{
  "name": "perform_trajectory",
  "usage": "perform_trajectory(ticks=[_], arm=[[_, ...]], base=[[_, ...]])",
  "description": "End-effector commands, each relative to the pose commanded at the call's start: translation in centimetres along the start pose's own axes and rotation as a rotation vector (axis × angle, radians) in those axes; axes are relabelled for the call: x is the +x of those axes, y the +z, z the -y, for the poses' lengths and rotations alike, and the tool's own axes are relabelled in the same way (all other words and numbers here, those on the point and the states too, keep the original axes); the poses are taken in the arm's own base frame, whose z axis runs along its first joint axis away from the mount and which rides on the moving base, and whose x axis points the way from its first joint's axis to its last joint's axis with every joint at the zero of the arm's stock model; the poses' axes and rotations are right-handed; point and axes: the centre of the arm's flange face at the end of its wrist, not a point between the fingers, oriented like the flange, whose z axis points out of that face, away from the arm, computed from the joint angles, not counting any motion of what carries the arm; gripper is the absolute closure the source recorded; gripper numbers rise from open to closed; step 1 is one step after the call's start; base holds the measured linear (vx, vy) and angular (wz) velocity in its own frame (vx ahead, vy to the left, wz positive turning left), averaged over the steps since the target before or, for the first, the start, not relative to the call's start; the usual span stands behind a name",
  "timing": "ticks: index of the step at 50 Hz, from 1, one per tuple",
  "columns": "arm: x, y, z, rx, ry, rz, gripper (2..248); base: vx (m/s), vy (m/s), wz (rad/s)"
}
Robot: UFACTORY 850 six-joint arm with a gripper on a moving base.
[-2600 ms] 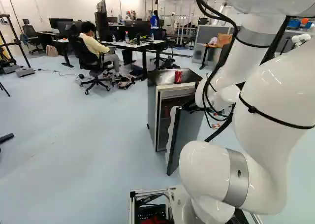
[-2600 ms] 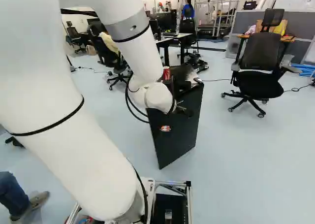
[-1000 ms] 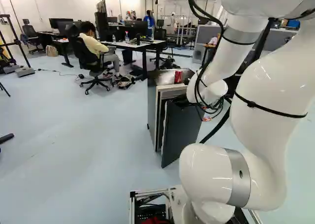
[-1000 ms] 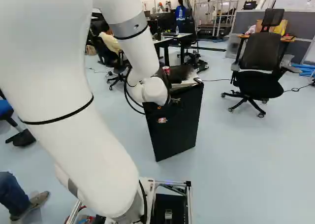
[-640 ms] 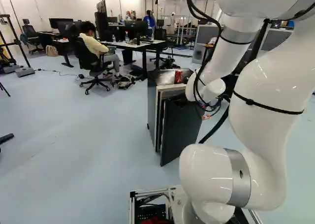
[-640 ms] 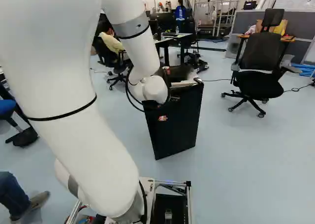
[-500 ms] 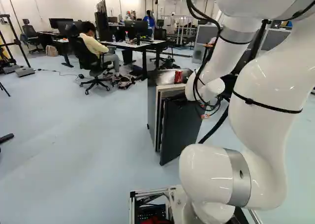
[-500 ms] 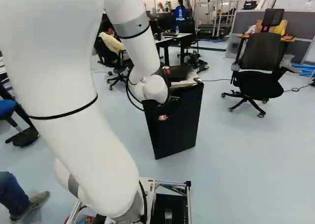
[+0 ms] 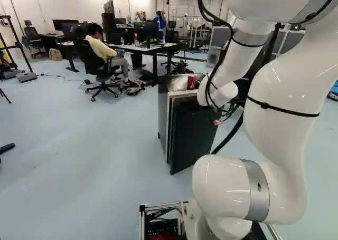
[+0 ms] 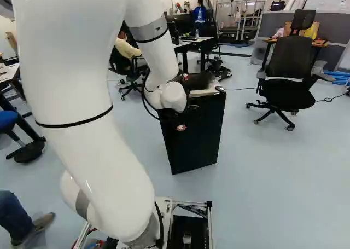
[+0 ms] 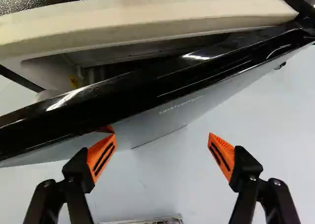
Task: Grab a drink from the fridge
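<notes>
The white UFACTORY 850 arm (image 9: pixel 280 87) rises from its lowest joint (image 9: pixel 227 227), bends overhead, and its forearm (image 9: pixel 244 58) slopes down to a rounded wrist (image 10: pixel 174 97). Black cables (image 9: pixel 205 34) loop alongside the forearm. The black two-finger gripper (image 10: pixel 192 108) stands open, orange pads (image 11: pixel 102 157) well apart, angled toward each other.

Fridge (image 9: pixel 164 113): interior mostly hidden by door (image 9: pixel 193 137); contents cannot be told.
Arm (image 9: pixel 280 92): upper part cut off, both base views.
Red can (image 9: pixel 191 82): partly hidden, right base view.
Sticker (image 10: pixel 181 127): print too small to read.
</notes>
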Motion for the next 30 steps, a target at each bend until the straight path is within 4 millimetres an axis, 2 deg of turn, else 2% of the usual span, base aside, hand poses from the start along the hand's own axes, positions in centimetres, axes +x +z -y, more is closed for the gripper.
perform_trajectory(ticks=[30], arm=[[1.8,1.5,0.6,0.014,-0.021,-0.01,3]], base=[[0.0,0.0,0.0]])
